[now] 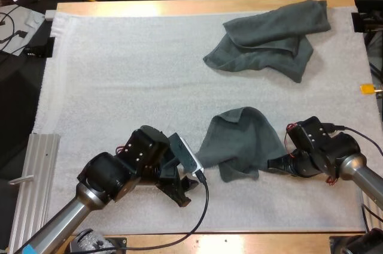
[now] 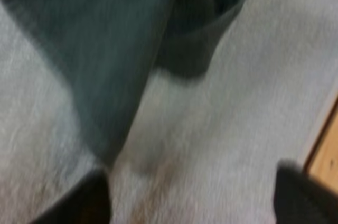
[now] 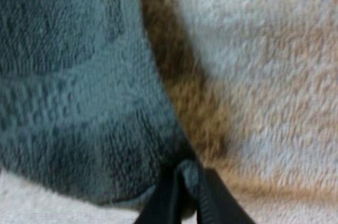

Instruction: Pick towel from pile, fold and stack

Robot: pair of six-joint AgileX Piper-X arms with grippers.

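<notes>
Near left, low over the white mat [image 1: 108, 74]: left gripper [image 1: 181, 193], close to the mat's near edge and facing the near towel [image 1: 242, 140]. Seen from the left wrist, fingers [image 2: 79, 203] wide apart, holding nothing. Just ahead of one finger, a thin corner of that towel, close by but not pinched. Bare mat between the two fingers.

In the middle, on the near side: near towel, dark grey-green, bunched up into a soft hump. One flap hanging down toward the near edge. Lying on the mat, right between the two grippers.

Near right: right gripper [image 1: 274, 164], down at the right edge of the near towel. Seen from the right wrist, fingers [image 3: 219, 205] squeezed tight on a little fold of the towel's edge, with cloth pressed from both sides.

Far right: far towel [image 1: 269, 35], same dark colour, crumpled and loose, near the far right corner of the mat. Well apart from both grippers and from the near towel.

Along the mat's far and near edges: wooden table [image 1: 179, 7].
</notes>
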